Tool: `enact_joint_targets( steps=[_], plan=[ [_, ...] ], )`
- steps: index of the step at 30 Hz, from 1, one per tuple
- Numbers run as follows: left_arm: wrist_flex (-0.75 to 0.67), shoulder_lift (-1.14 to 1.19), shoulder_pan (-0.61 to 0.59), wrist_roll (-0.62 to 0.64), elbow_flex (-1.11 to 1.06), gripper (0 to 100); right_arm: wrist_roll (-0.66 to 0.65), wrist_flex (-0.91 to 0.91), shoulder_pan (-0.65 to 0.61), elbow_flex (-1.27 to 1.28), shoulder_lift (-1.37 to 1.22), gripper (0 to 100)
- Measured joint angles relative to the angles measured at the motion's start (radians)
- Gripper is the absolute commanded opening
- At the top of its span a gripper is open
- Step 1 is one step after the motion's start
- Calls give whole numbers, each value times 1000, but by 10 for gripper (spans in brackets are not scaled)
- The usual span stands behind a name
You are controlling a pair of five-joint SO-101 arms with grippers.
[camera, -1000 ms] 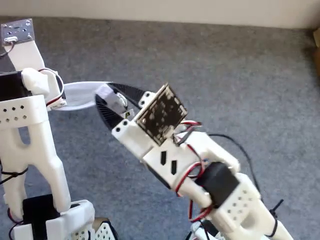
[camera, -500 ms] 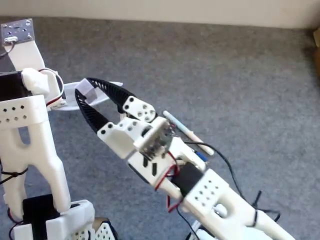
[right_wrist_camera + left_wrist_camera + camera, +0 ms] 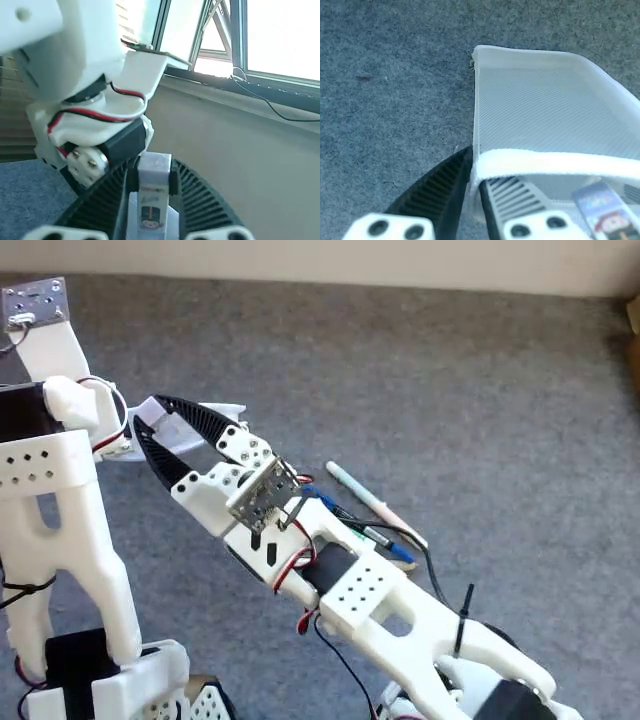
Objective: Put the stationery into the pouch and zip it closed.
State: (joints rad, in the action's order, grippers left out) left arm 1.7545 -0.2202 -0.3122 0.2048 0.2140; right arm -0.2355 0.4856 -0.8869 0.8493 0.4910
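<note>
The white mesh pouch (image 3: 222,408) lies mostly hidden behind the left arm and the right arm's black gripper (image 3: 148,414). Right of the pouch, a blue-tipped pen (image 3: 400,554) is half covered by that arm. The gripper's small white printed block (image 3: 150,195) is cut by the picture's edge.

White mesh pouch (image 3: 545,105); grey carpet (image 3: 480,370); black ribbed jaws; white eraser (image 3: 152,195), cartoon print.

One pouch (image 3: 545,100), two pens (image 3: 365,495) (one white), one eraser (image 3: 152,185)
</note>
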Motion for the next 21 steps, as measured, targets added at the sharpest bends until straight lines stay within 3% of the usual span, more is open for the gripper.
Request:
enact_joint_targets(
  steps=[7, 10, 21],
  plan=[
    [0, 0, 0, 0, 0, 4, 2, 29, 18, 0, -83, 15],
    [0, 0, 0, 0, 0, 4, 2, 23, 18, 0, -83, 73],
    [0, 0, 0, 0, 0, 4, 2, -245, 18, 0, 17, 115]
  ],
)
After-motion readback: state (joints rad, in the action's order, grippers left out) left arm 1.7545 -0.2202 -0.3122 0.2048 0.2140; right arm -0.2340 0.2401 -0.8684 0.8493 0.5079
